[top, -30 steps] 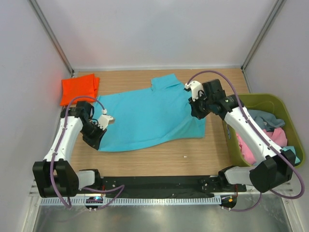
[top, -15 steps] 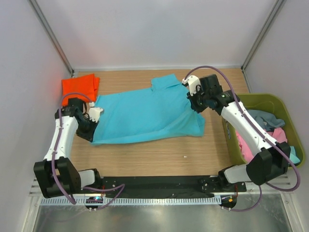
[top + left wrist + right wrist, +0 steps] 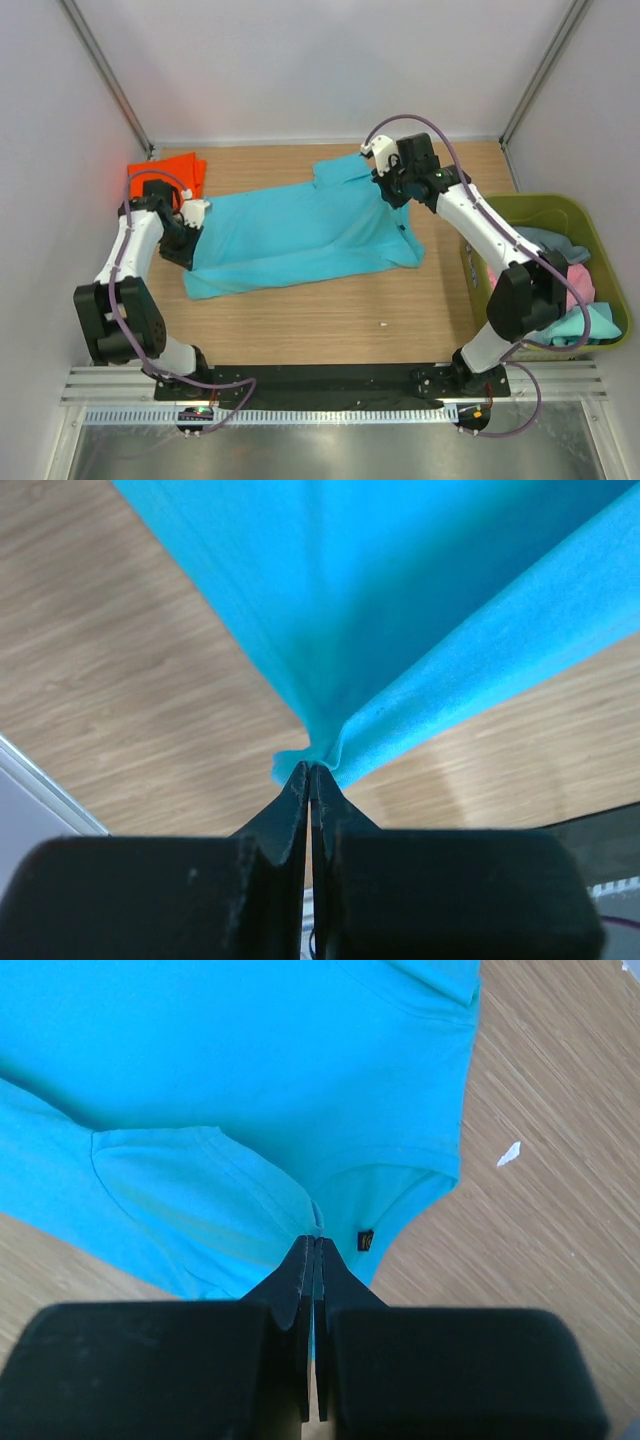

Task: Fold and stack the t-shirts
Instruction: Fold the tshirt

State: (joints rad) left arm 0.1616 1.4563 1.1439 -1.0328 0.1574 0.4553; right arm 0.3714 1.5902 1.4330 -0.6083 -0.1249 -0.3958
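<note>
R gripper [image 3: 313,1248] jaws pressed together, tips pinching a sleeve fold of the turquoise shirt [image 3: 250,1060], w/ cloth spreading ahead & to the left of the tips, filling most of the frame. Small dark tag [image 3: 366,1241] sits inside the neckline just right of the tips. Wood table [image 3: 560,1220] shows to the right & lower left; a white scrap [image 3: 509,1153] lies on it, ahead-right of the tips, near the shirt edge but apart.

A green bin [image 3: 535,200] stands at the wooden table's [image 3: 330,320] right edge; a white scrap [image 3: 383,324] lies on the table to its left.
</note>
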